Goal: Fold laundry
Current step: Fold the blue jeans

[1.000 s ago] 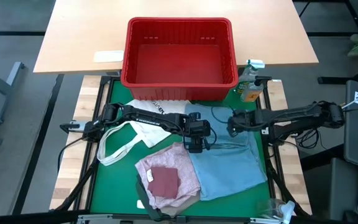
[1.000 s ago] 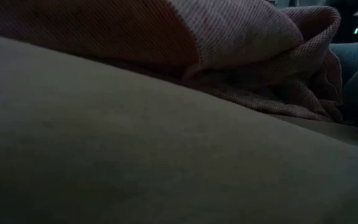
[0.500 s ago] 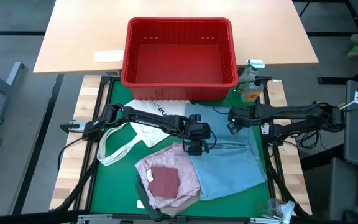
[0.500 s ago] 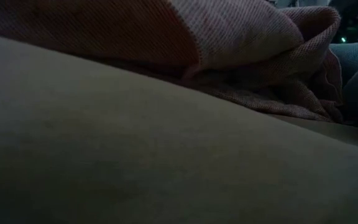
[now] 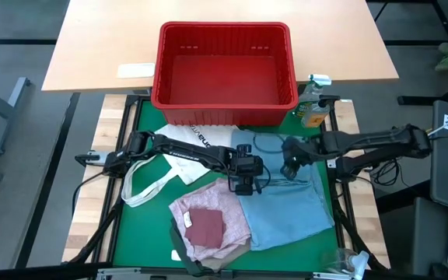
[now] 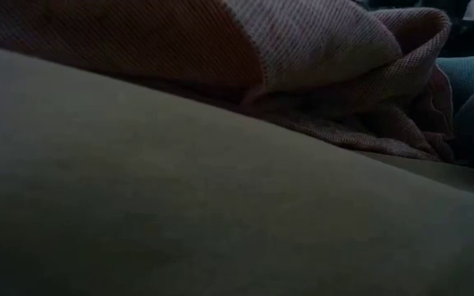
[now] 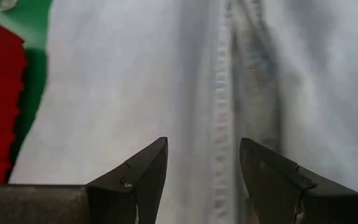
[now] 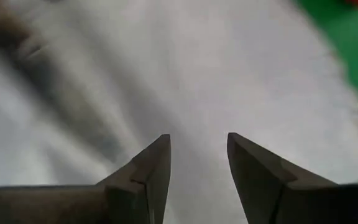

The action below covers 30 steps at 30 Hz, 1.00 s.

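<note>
Black lettering is showing on the white tote bag (image 5: 195, 145), partly hidden under the left arm and too small to read. Other text is showing on the label of the bottle beside the red bin.

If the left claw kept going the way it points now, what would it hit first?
Probably the jeans: the left claw stands open over the denim, near a stitched seam, with nothing between; how far off is unclear.

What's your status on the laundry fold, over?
Left claw open, over the jeans left edge. Right claw open above jeans' upper part, nothing held. Pink top bunched alongside; tote bag under left arm.
</note>
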Tool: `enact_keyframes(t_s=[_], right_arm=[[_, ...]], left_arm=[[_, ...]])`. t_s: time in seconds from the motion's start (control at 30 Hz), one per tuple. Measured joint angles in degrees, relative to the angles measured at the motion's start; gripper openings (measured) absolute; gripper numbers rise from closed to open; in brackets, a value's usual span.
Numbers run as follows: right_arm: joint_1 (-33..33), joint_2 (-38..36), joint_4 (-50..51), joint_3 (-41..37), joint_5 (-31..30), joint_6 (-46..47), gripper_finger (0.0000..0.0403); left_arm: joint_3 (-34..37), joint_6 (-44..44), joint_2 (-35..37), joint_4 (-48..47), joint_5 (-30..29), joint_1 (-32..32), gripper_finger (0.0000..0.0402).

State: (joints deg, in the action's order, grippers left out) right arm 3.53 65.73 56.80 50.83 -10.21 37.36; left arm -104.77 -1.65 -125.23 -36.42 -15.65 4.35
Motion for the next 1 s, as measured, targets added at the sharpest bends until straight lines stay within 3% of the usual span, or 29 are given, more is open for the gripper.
enact_keyframes(t_s=[0.27, 0.57, 0.77, 1.0], right_arm=[[14.0, 0.0, -2.3, 0.2, 6.9, 8.3, 0.0159], [28.1, 0.0, -15.1, 0.2, 7.1, 10.9, 0.0159], [32.5, 0.0, -21.2, 0.2, 4.4, 13.9, 0.0159], [32.9, 0.1, -22.4, 0.2, 3.3, 16.5, 0.0161]], left_arm=[[0.0, 0.0, 0.0, 0.0, 0.1, 1.1, 0.0194], [0.0, 1.4, 0.0, 0.0, 0.1, 1.7, 0.0194], [0.0, 1.6, 0.0, 0.0, 0.1, 1.7, 0.0194], [0.0, 1.7, 0.0, 0.0, 0.1, 1.7, 0.0194]])
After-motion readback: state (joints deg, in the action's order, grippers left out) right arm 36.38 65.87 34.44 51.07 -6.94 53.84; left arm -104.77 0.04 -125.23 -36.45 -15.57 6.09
